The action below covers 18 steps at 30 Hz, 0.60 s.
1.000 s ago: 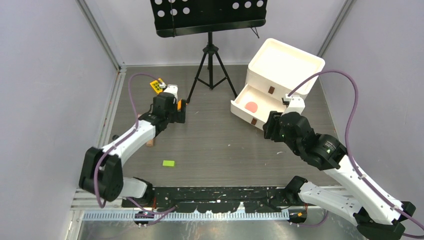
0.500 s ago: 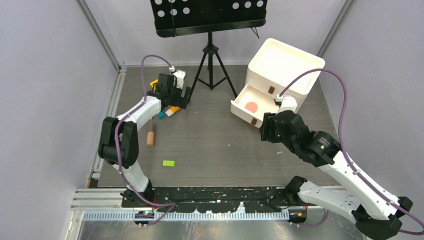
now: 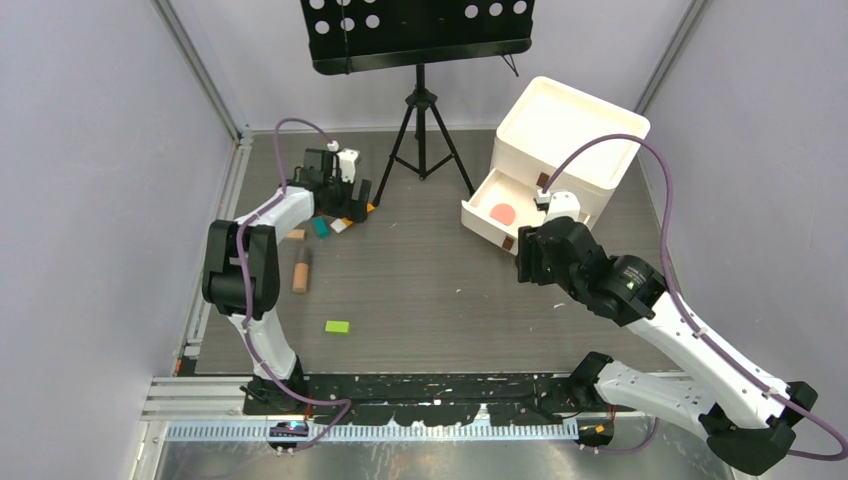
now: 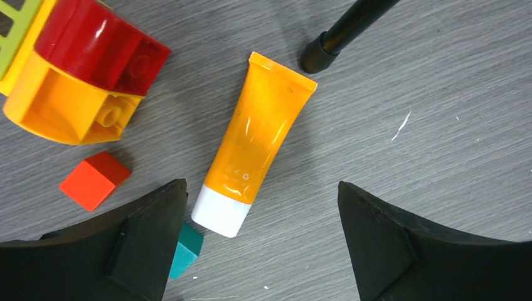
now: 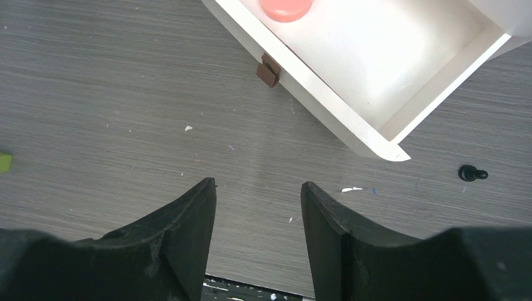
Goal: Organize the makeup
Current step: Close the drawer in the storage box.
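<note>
An orange tube with a white cap lies flat on the table at the far left, its cap showing beside my left gripper. The left gripper hovers over it, open wide, with the cap between the fingers near the left one and nothing held. A tan tube lies nearer on the left. The pink round compact sits in the open drawer, also at the top of the right wrist view. My right gripper is open and empty over bare table just before the drawer front.
Red-and-yellow toy blocks, a red cube and a teal cube crowd the orange tube. A tripod foot stands by its tail. The white drawer box is far right; a green block lies mid-left.
The left arm has swung out toward the far left corner, uncovering the tan tube, and now hangs over the orange tube. The right gripper has crept closer to the drawer.
</note>
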Available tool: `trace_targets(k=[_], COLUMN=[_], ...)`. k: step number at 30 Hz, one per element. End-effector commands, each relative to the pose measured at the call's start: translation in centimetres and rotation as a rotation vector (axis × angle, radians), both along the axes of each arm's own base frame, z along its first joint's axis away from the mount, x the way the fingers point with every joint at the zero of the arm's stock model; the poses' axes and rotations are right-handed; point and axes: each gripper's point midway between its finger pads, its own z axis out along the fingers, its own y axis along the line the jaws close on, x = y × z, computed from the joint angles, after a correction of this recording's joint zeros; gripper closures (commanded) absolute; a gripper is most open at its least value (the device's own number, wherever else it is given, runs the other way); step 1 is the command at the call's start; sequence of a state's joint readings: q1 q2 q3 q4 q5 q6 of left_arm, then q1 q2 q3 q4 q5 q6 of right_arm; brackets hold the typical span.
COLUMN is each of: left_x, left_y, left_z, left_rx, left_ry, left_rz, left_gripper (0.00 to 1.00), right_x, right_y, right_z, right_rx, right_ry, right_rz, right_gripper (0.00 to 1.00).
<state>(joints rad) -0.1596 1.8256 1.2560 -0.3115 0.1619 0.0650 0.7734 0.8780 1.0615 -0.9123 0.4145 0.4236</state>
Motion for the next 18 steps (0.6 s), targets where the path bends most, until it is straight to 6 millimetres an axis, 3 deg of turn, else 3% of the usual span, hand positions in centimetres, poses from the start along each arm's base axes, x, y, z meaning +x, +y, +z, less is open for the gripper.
trace_targets(k=[1, 6, 12, 15, 18], left_x=[0.9, 0.6, 0.1, -1.1, -3.5], left_y=[-0.4, 0.0, -0.1, 0.9, 2.0], left_z=[0.9, 1.2, 4.1, 5.2, 5.4], left_rx=[-0.016, -0.018, -0.159, -0.250, -0.322], left_ry=[-0.017, -0.020, -0.112, -0.148, -0.102], left_rz=[-0.034, 0.002, 0.197, 0.393, 0.597], left_gripper=[0.08, 0.09, 0.08, 0.08, 0.09], right_x=[0.5, 0.6, 0.6, 0.6, 0.6], right_y=[0.8, 1.1, 1.3, 1.3, 1.3], right_z=[1.1, 1.2, 0.7, 0.3, 0.0], right_rx=[0.018, 0.035, 0.034, 0.033, 0.033], right_ry=[-0.029, -0.031, -0.014, -0.009, -0.013], right_rz=[0.022, 0.022, 0.022, 0.021, 0.021], right_gripper=[0.42, 0.42, 0.43, 0.43, 0.42])
